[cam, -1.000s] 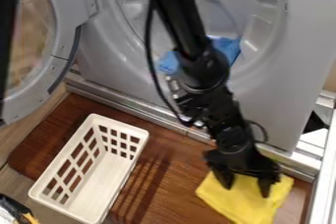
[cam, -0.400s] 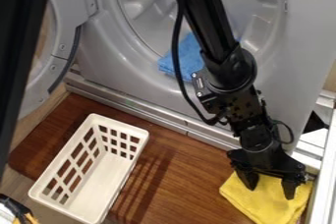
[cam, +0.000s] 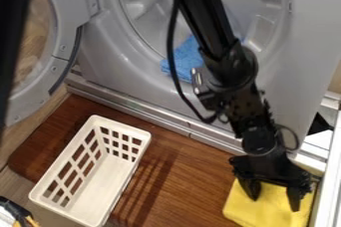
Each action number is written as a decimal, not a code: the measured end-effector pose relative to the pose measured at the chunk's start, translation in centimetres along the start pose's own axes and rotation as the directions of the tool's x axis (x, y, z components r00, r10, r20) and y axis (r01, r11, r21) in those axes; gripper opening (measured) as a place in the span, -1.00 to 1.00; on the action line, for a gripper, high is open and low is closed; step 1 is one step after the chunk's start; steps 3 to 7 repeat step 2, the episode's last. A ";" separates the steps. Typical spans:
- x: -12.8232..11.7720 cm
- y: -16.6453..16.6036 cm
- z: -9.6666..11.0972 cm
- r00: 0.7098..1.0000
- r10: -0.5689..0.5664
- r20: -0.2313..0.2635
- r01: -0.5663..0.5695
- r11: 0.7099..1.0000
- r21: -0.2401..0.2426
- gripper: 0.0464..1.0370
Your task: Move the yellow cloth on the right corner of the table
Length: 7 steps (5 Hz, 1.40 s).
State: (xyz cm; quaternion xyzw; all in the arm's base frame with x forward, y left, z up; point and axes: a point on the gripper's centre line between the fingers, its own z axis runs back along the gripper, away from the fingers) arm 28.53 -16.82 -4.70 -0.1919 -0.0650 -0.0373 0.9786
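On the desk's [cam: 180, 171] left side, a white basket [cam: 106, 181] is placed. By the right edge, the yellow cloth [cam: 252, 213] is overhung by the widely parted pincer [cam: 274, 203]. Placing seems finished; lifting clear is called for.

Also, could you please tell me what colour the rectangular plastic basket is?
The rectangular plastic basket is off-white, which shows best in the camera view.

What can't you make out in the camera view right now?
All in the camera view:
- Yellow cloth: upper part hidden by the gripper, lower part cut off by the bottom edge.
- Blue cloth: partly behind the arm.
- Lower-left object: cut off by the picture's edge, unidentifiable.
- Arm's base: beyond the top edge.
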 end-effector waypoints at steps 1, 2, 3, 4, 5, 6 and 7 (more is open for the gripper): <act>0.2 -0.2 2.3 1.000 0.001 0.015 -0.001 1.000 -0.021 0.92; -0.2 -0.6 4.5 0.999 -0.003 0.040 0.005 0.999 -0.045 0.92; -0.2 -0.6 4.5 0.999 -0.003 0.040 0.005 0.999 -0.045 0.92; -0.2 -0.6 4.5 0.999 -0.003 0.040 0.005 0.999 -0.045 0.92; -0.2 -0.6 4.5 0.999 -0.003 0.040 0.005 0.999 -0.045 0.92; -0.2 -0.6 4.5 0.999 -0.003 0.040 0.005 0.999 -0.045 0.92; -0.2 -0.6 4.5 0.999 -0.003 0.040 0.005 0.999 -0.045 0.92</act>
